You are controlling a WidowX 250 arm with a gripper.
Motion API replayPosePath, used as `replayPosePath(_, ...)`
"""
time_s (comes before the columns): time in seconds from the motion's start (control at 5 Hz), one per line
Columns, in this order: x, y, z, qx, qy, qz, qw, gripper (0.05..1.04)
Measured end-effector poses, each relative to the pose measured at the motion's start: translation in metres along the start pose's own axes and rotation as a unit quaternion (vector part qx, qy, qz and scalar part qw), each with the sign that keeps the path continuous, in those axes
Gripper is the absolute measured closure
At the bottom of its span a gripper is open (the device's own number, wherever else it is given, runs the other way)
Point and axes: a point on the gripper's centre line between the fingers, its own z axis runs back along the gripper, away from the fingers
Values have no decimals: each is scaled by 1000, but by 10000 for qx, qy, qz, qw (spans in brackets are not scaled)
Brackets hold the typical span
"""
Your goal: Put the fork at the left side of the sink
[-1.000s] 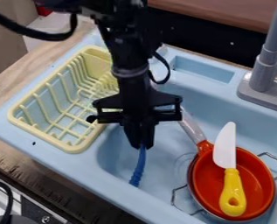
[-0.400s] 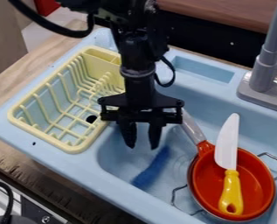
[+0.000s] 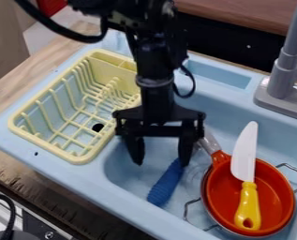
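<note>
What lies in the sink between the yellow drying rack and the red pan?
The blue handle, in the basin, with the gripper hanging over that stretch, as the camera view shows.

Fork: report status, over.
Gripper open over the sink. Fork down in the basin, blue handle showing, left of the red pan. Pan and knife look out of the way.

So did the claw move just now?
Yes, the claw shifted a little away from the yellow rack, toward the red pan.
</note>
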Motion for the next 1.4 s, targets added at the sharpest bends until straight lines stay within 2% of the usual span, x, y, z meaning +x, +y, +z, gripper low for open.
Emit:
replayPosePath(0.2, -5, 2, 9, -1, 1, -36, 10000, 95)
replayPosePath(0.4, -10, 10, 28, 266, -209, -20, 9994, 95)
replayPosePath(0.6, -13, 14, 58, 419, -936, -135, 9946, 95)
replayPosePath(0.8, -14, 6, 71, 416, -971, -224, 9942, 95)
replayPosePath(1.0, -5, -3, 78, 234, -1234, 65, 9921, 95)
replayPosePath(1.2, 5, -8, 81, 255, -1225, -47, 9921, 95)
replayPosePath(1.4, 15, -4, 81, 209, -1146, -682, 9909, 95)
